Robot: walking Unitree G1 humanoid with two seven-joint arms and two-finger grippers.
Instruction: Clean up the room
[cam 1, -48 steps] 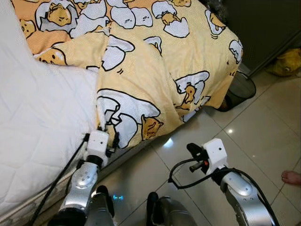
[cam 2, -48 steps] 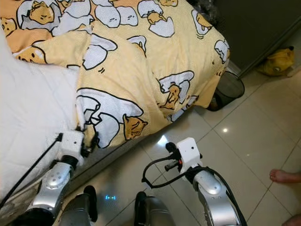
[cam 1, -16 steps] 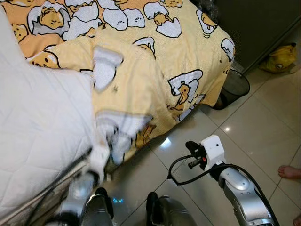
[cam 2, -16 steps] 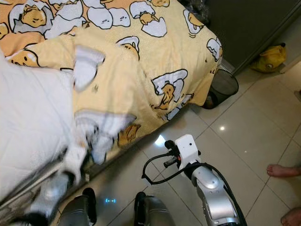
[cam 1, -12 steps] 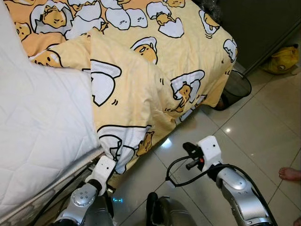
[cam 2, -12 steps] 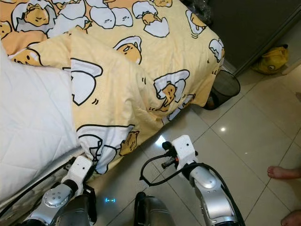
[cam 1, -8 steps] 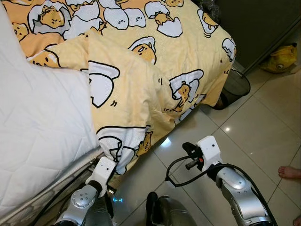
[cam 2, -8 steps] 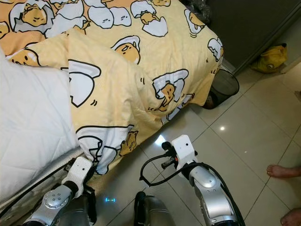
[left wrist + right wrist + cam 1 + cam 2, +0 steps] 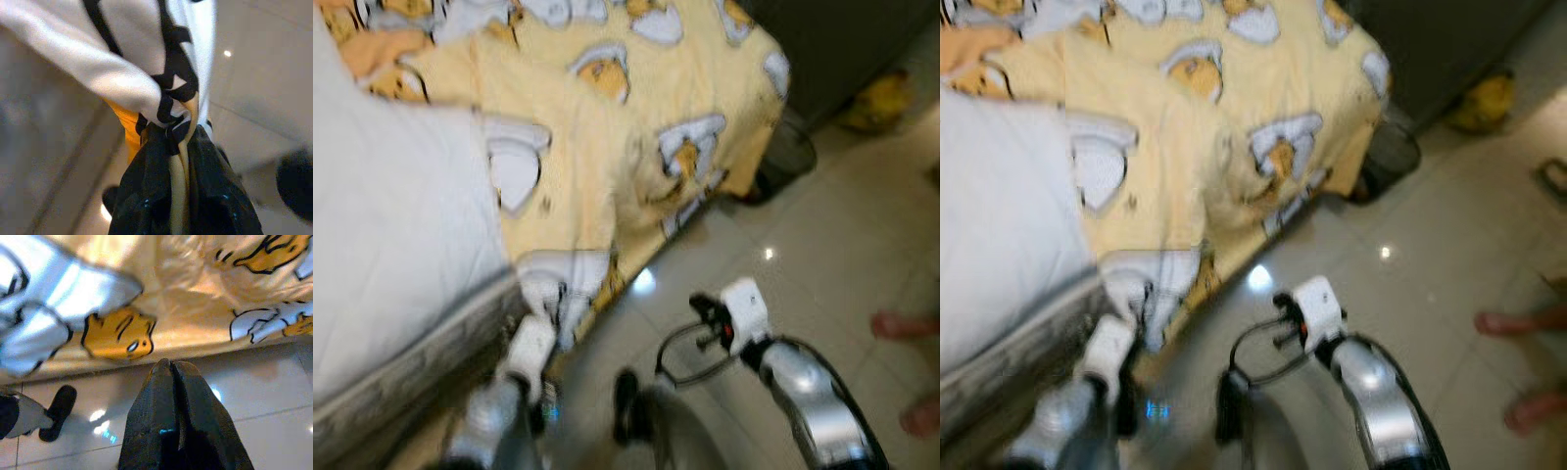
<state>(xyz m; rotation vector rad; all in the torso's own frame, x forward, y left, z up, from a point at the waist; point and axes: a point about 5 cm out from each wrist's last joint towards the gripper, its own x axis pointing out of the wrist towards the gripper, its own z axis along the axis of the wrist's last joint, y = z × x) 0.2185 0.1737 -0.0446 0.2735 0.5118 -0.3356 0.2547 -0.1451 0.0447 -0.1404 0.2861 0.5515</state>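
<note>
A yellow blanket (image 9: 636,127) printed with white egg cartoons lies over the bed and hangs down its side. My left gripper (image 9: 545,311) is low beside the bed's edge, shut on the blanket's lower corner. In the left wrist view the black fingers (image 9: 142,196) pinch a bunched fold of the cloth (image 9: 122,73). Over the tiled floor my right gripper (image 9: 702,311) is shut with nothing in it; its closed tips (image 9: 170,364) point at the hanging blanket (image 9: 195,284). Both eye views are blurred.
A white quilted mattress (image 9: 391,225) lies bare on the left. A dark mesh bin (image 9: 785,157) stands at the bed's foot beside a dark cabinet (image 9: 832,39), with a yellow bag (image 9: 881,103) past it. A person's bare feet (image 9: 899,323) are on the tiles at right.
Over three seconds my left gripper pulled the blanket's corner from the mattress edge down toward the floor. The latest picture has shifted and blurred, so the camera is moving. The right arm has barely moved.
</note>
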